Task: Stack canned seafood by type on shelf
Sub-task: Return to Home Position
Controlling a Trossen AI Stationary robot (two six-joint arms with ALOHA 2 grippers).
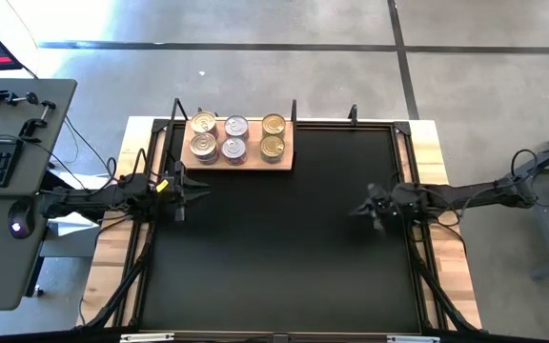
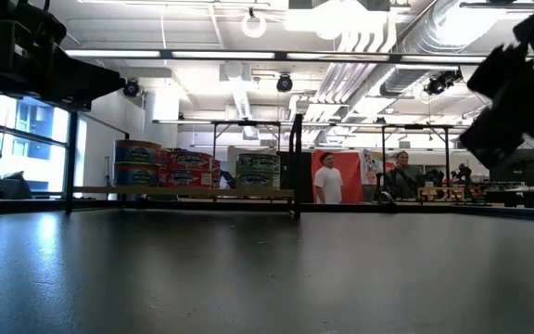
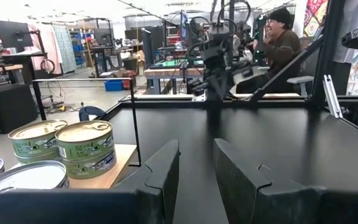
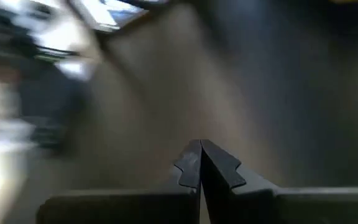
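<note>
My left claw (image 1: 187,187) hangs over the nine o'clock side of the table (image 1: 284,257). It is empty, and its two fingers (image 3: 160,174) are parted with a clear gap between them. My right claw (image 1: 362,211) hangs over the three o'clock side, also empty, and its fingers (image 4: 188,167) are pressed together with no gap. The cans (image 1: 236,126) are all on the shelf (image 1: 285,163), which lies at the twelve o'clock edge of the table, a bit toward eleven; none of them is on the black surface. From above I count six lids in three pairs, and the low view shows the stacks (image 2: 138,163) two cans high, so I judge that the sorting is finished and only the retreat of my arms is left. The relation that matters is this: the shelf has its long axis from nine to three. It lies at about one o'clock from my left claw, near, and at about ten o'clock from my right claw, well apart. The left arm is the nearer one, and its wrist view has the green cans (image 3: 86,146) just beside the fingers. So I think the left claw should go away toward six or nine o'clock, never toward one, otherwise it can push a stack.
</note>
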